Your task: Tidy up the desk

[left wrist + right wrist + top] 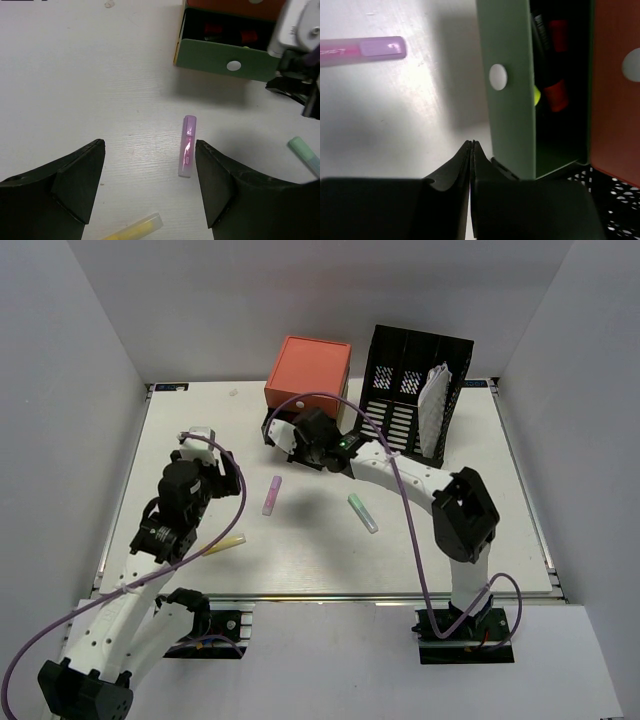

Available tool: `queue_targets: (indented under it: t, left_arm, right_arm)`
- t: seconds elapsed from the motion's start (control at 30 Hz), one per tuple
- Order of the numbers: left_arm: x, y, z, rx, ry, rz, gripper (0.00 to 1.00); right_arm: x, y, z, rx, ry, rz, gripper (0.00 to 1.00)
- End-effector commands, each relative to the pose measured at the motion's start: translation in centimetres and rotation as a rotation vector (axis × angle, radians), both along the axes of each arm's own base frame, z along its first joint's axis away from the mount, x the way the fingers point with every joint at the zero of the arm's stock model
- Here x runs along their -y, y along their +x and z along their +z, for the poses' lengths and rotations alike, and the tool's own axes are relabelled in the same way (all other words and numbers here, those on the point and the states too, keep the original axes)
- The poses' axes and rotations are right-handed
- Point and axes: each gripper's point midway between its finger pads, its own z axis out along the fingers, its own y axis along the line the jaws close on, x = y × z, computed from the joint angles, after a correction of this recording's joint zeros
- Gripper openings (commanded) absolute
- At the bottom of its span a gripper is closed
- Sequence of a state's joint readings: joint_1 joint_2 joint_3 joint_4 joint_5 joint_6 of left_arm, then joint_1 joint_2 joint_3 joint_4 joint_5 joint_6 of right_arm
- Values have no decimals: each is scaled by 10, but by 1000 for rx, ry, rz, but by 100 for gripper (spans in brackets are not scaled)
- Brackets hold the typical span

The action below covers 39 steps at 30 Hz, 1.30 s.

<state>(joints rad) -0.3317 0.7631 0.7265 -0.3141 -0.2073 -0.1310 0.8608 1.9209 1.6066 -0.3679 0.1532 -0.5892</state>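
The surface (450, 540) spreads out ahead of both arm bases, carrying a purple marker (187, 146), a green marker (363, 513), a yellow marker (225, 544) and, at its far edge, a drawer box (308, 373). The left tool (150, 147) hangs over it spread wide and empty, with the purple marker near one finger. The right tool (471, 146) is pressed fully together, gripping nothing, its tips just beside the pulled-out green drawer (512, 90).

White desk (300, 565) carries purple marker (272, 495), green marker (363, 513), yellow marker (225, 544); orange drawer box (308, 373), black rack (415, 390) at far edge.
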Motion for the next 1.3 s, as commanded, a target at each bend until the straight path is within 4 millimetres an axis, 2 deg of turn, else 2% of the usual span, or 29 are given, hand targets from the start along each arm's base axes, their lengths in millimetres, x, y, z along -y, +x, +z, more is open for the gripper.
queue_targets:
  t: [0.0,0.2,0.33,0.63,0.9,1.27]
  left_arm:
    - [-3,-3,6,24,-5,12,82]
    - [-2,-6,13,49,-23,0,83]
    - [-3,-7,15,59,-25,5,83]
    - [-4,-9,17,69,-30,10,83]
    - [-5,-9,17,69,-28,12,83]
    - [-7,-9,17,70,-30,29,83]
  right_arm:
    - [-4,23,23,111,-22,-46,2]
    - [-4,45,19,202,-61,-67,0]
    - [-4,59,6,236,-105,-92,0]
    - [2,97,15,378,-145,-174,0]
    - [5,114,22,438,-152,-196,0]
    - [7,123,17,475,-214,-133,0]
